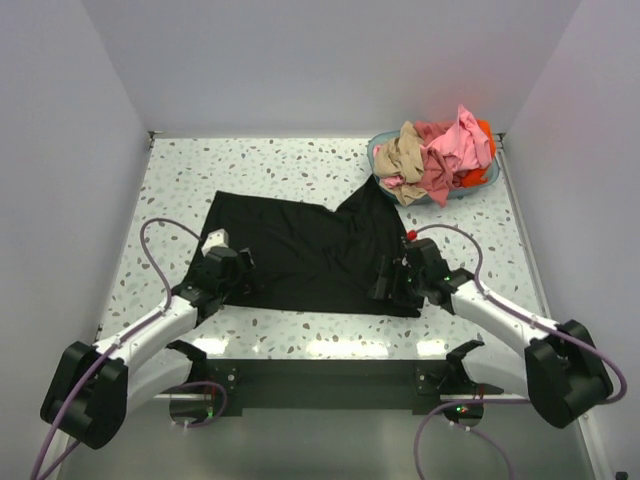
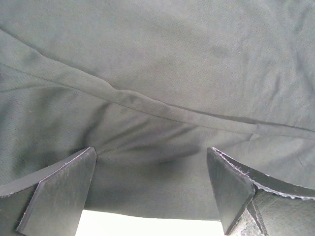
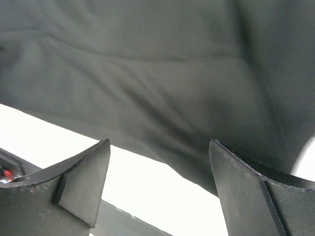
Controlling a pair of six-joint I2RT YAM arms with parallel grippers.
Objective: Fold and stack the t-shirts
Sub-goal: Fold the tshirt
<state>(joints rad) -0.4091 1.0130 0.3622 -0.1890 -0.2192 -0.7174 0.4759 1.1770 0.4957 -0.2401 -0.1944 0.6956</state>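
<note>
A large black t-shirt (image 1: 310, 255) lies spread flat on the speckled table (image 1: 180, 175), one sleeve reaching toward the basket. My left gripper (image 1: 222, 275) hovers over its near left part, jaws wide open; in the left wrist view black cloth (image 2: 157, 98) with a seam fills the frame and its near hem runs between the fingers (image 2: 64, 191). My right gripper (image 1: 392, 280) is at the shirt's near right corner, also open; the black cloth's (image 3: 162, 83) edge crosses between its fingers (image 3: 246, 191). Nothing is held. Pink (image 1: 455, 150), tan-beige (image 1: 403, 155) and orange-red (image 1: 484, 132) t-shirts are heaped in the basket.
A teal round basket (image 1: 470, 188) stands at the back right corner, against the white walls. The table's near edge (image 1: 330, 345) runs just in front of both grippers, with the arm bases below it.
</note>
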